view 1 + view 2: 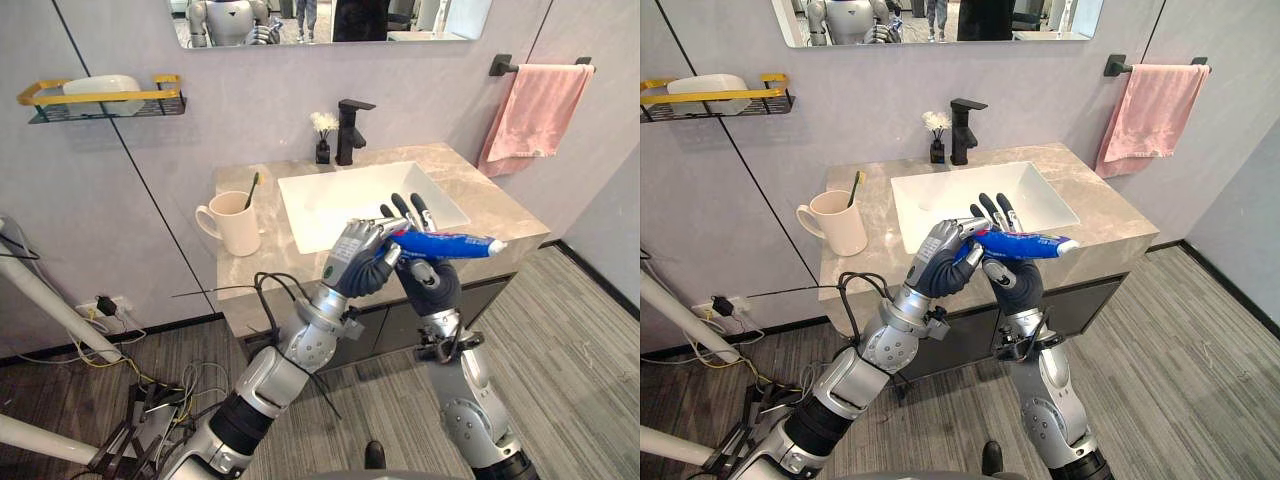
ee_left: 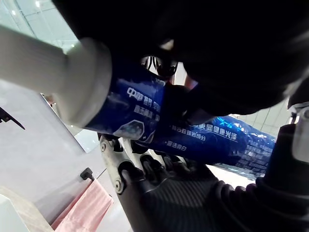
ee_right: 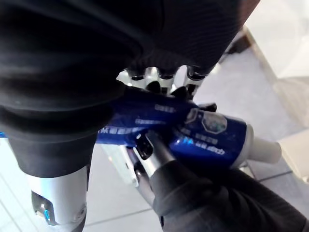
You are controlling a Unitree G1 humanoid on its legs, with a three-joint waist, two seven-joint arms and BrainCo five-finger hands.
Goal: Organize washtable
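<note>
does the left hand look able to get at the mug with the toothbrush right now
Probably not yet: the way from the left hand to the mug looks free, but its fingers are curled round the toothpaste tube, which the right hand only touches with its fingers open. It would need to let go first.

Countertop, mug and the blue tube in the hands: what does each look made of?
The countertop looks like grey-beige stone, likely marble or an imitation, judging by its veining and soft sheen. The mug is probably cream ceramic: thick-walled and smooth. The toothpaste tube appears to be glossy blue plastic or laminate with a white plastic cap; highlights run along it.
</note>
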